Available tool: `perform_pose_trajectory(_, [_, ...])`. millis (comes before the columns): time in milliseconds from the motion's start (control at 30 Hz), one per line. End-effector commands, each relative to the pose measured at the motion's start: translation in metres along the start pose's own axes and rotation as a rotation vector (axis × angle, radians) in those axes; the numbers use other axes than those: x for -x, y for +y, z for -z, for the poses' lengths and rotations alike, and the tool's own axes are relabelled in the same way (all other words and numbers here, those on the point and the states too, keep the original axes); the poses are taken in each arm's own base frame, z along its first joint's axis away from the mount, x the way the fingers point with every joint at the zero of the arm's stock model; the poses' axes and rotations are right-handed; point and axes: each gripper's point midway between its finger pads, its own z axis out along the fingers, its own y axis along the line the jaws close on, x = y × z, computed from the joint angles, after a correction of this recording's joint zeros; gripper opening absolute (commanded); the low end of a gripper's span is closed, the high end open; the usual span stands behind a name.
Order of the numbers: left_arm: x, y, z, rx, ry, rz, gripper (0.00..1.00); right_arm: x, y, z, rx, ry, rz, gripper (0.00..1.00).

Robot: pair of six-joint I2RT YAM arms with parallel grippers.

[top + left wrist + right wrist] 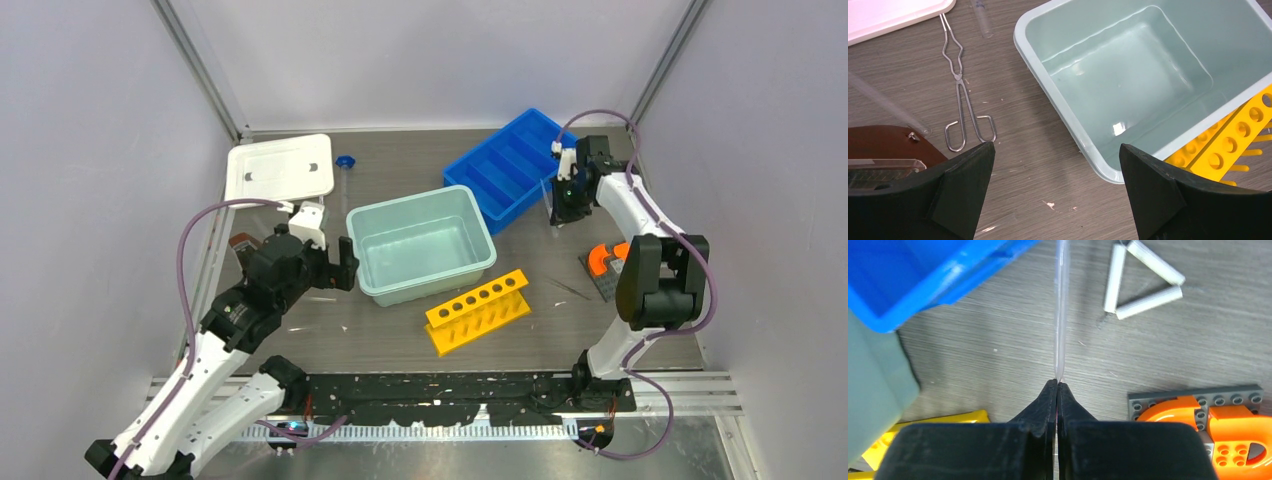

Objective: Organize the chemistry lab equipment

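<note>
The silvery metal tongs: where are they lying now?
In the left wrist view, the tongs lie flat on the table, left of the pale teal tub, near the white lid.

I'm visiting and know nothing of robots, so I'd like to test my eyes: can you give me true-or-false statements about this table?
The right tool is shut on a clear rod. True.
The tongs lie in the tub. False: the tub is empty; the tongs lie on the table beside it.
The left tool is open, holding nothing. True.
The rack stands in the tub. False: it is on the table beside the tub.
</note>
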Motion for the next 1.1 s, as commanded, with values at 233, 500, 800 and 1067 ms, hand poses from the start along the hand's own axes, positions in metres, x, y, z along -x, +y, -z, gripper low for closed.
perform_pose_trajectory(233, [0.011, -0.003, -0.003, -0.010, -0.033, -0.005, 1.00, 0.099, 0.064, 0.029, 0.110, -0.282, 0.179, 0.04])
perform_pose_trajectory(500, [0.011, -0.002, -0.003, -0.005, -0.033, -0.005, 1.00, 0.143, 0.075, 0.004, 0.018, -0.342, 0.357, 0.04])
perform_pose_trajectory(800, [0.011, -0.002, -0.002, -0.005, -0.039, -0.007, 1.00, 0.147, 0.076, -0.040, 0.013, -0.303, 0.417, 0.07])
perform_pose_trajectory(1067, [0.012, -0.004, -0.001, -0.017, -0.044, -0.006, 1.00, 0.137, 0.082, -0.048, -0.045, -0.245, 0.542, 0.22])
